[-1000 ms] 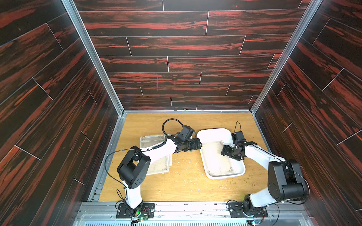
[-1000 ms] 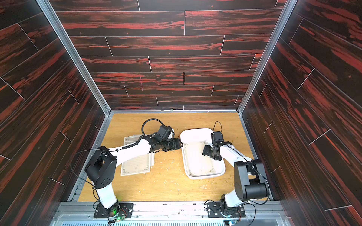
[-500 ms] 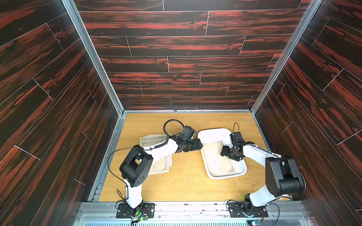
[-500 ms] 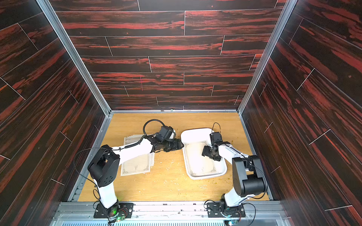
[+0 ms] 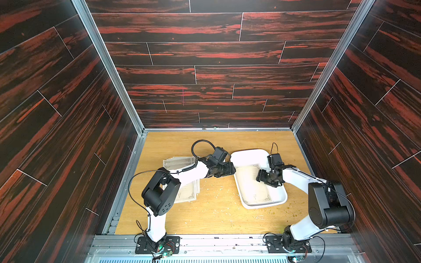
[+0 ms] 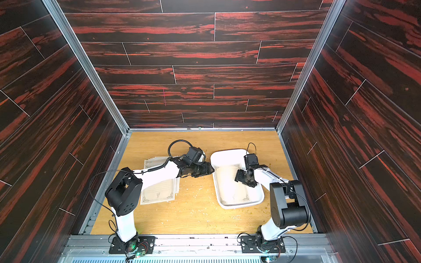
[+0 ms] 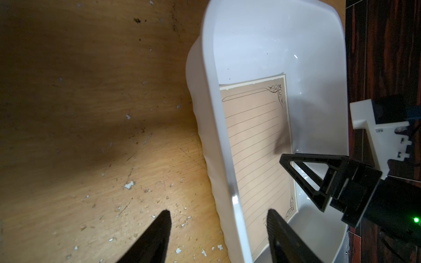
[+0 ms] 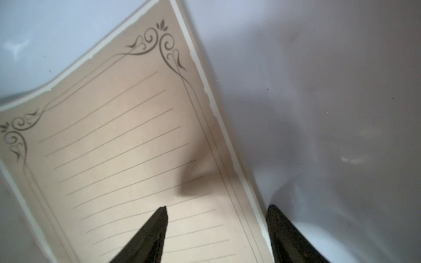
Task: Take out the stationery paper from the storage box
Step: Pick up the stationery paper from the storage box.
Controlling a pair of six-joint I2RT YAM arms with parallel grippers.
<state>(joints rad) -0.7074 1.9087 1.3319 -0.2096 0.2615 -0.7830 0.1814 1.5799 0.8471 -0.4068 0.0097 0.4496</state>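
Stationery paper (image 5: 248, 186): one sheet flat on the floor of the storage box (image 5: 249, 153). The box sits toward 3 o'clock on the table (image 5: 216, 214).

Left gripper (image 7: 216, 211) is released. Its fingers straddle the box's 9 o'clock wall, one outside, one inside, not touching it.

Right gripper (image 8: 216, 208) is released, low over the sheet's 3 o'clock edge. One finger is above paper, the other above bare box floor.

Pile of like sheets (image 5: 188, 195) on the table at 9 o'clock.

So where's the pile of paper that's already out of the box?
In a top view the pile of stationery paper lies on the table on the robot's left side, partly under the left arm, apart from the white storage box.
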